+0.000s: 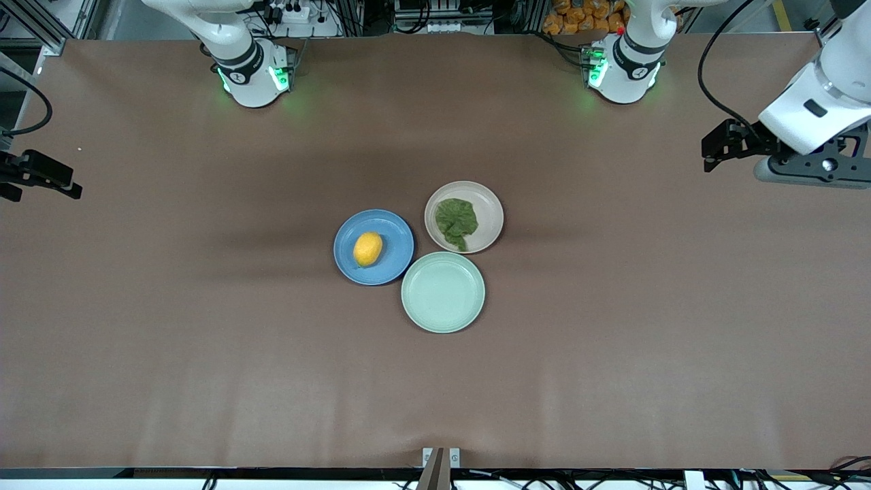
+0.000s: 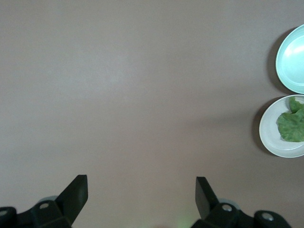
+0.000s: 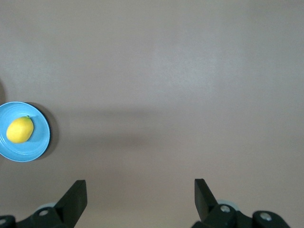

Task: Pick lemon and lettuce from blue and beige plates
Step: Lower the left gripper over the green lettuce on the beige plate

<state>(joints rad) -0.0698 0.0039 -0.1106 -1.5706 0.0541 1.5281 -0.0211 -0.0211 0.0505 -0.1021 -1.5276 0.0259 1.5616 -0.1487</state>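
Left gripper (image 2: pixel 141 190) hangs over bare table (image 1: pixel 612 340) at the left arm's end, jaws spread wide, holding nothing. Right gripper (image 3: pixel 140 192) likewise, wide apart and empty over the right arm's end. Mid-table, the lemon (image 1: pixel 367 248) sits on the blue plate (image 1: pixel 395 231); the lettuce (image 1: pixel 456 221) lies on the beige plate (image 1: pixel 486 207); the mint-green plate (image 1: pixel 443 292) sits nearest the front camera.

Colours showing on the brown bench (image 1: pixel 204 340)

The lemon (image 1: pixel 367 249) is showing yellow-orange, dimpled, on the medium blue plate (image 1: pixel 395 231); the lettuce (image 1: pixel 456 221) is showing crinkled dark green on the pinkish beige plate (image 1: pixel 488 204); a third plate (image 1: pixel 442 292) is looking pale mint green, plain; both arms are wearing white shells with black claws.
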